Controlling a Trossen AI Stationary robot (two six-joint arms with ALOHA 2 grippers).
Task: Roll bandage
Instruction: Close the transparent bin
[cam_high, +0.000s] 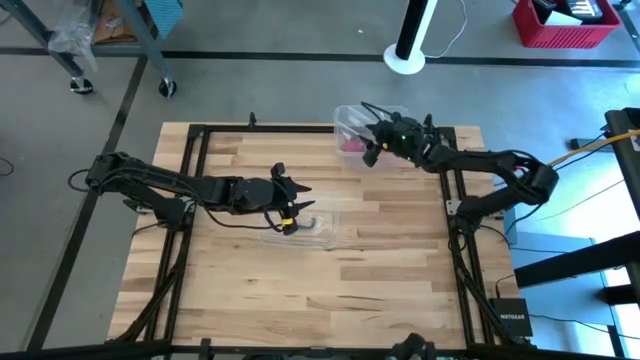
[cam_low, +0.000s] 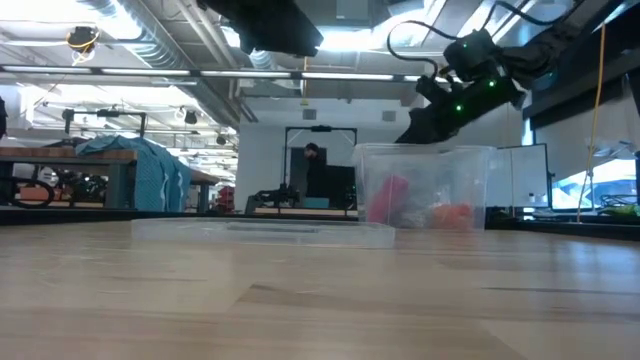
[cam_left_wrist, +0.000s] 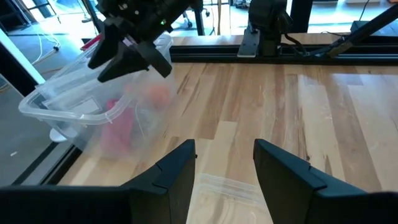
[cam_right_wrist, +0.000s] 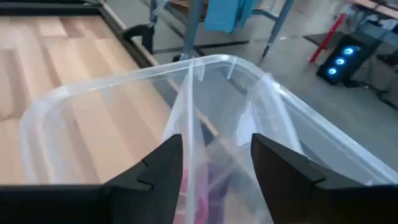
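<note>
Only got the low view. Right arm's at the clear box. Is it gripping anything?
Observer: No. In the right wrist view, the right gripper has its fingers apart over the clear box, with the box's clear wall in view between them.
Operator: Where's the bandage?
Observer: The pink bandage lies inside that box, at the table's far edge.
Operator: Left arm?
Observer: The left gripper is open and empty at mid-table, above a flat clear plastic piece.
</note>
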